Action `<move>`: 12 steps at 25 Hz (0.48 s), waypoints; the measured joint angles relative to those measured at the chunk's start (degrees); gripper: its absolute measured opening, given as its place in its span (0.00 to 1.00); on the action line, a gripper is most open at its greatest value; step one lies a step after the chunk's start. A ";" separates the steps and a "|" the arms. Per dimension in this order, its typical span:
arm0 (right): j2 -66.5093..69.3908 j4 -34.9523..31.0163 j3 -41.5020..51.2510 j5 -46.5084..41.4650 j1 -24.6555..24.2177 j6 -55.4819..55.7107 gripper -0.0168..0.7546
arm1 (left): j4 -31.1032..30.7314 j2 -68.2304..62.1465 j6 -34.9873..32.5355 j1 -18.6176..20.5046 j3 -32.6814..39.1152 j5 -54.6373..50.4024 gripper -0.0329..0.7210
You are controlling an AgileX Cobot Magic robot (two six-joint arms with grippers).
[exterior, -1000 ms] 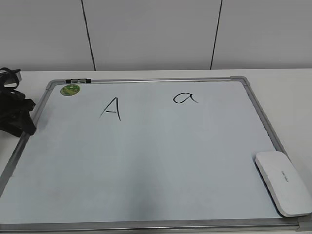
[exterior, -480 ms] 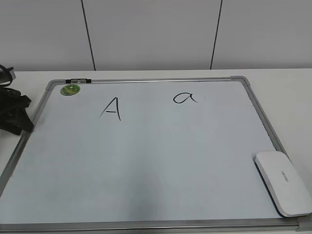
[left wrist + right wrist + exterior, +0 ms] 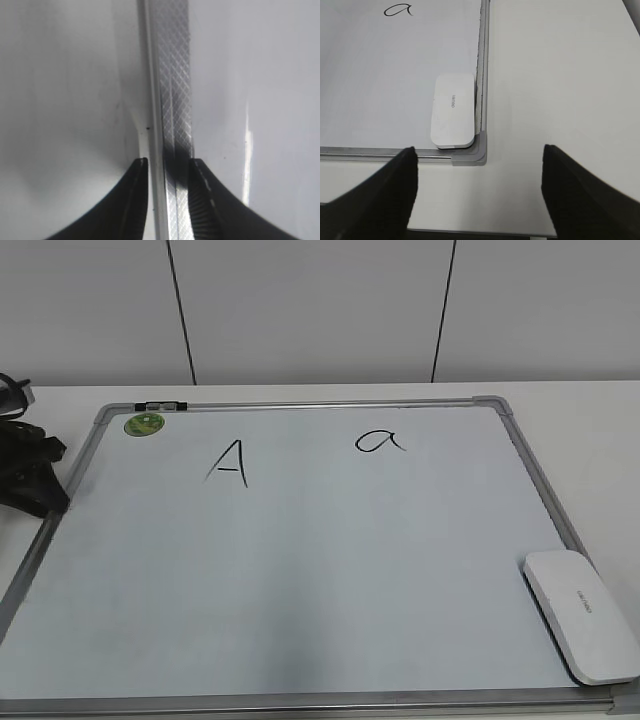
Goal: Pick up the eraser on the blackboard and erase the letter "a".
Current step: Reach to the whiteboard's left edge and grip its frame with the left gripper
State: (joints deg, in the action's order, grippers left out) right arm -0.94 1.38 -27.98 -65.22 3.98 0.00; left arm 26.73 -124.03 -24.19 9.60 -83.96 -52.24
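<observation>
The white eraser [image 3: 580,615] lies on the blackboard [image 3: 300,580] at its near right corner, long side along the right frame. It also shows in the right wrist view [image 3: 452,111]. The small cursive letter "a" [image 3: 380,441] is written near the board's top right, and shows in the right wrist view [image 3: 398,9] too. My right gripper [image 3: 478,150] is open and empty, above the table just in front of the board's corner cap [image 3: 472,155]; it is out of the exterior view. My left gripper [image 3: 167,162] straddles the board's left frame [image 3: 175,100], jaws closed against it.
A capital "A" [image 3: 229,462] is written left of the "a". A green sticker [image 3: 144,424] and a small marker clip [image 3: 160,405] sit at the top left corner. The left arm [image 3: 25,475] rests at the board's left edge. White table [image 3: 560,75] lies right of the board.
The left arm has stayed at the board's left edge. The board, the eraser and the letters have not moved.
</observation>
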 joint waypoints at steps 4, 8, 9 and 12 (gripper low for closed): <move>0.00 0.00 0.00 0.00 0.00 0.00 0.76 | 0.27 -0.57 0.00 0.00 -0.12 0.00 0.30; 0.00 0.00 0.00 0.00 0.00 0.00 0.76 | 0.42 -0.75 0.00 0.00 -0.22 -0.09 0.30; 0.00 0.00 0.00 0.00 0.00 0.00 0.76 | 0.51 -0.84 0.00 0.00 -0.35 -0.12 0.29; 0.00 0.00 0.00 0.00 0.00 0.00 0.76 | 0.90 -0.97 0.00 0.00 -0.47 -0.76 0.21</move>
State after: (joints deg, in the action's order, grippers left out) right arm -0.94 1.38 -27.98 -65.22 3.98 0.00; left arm 27.63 -125.01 -24.19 9.60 -84.43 -53.00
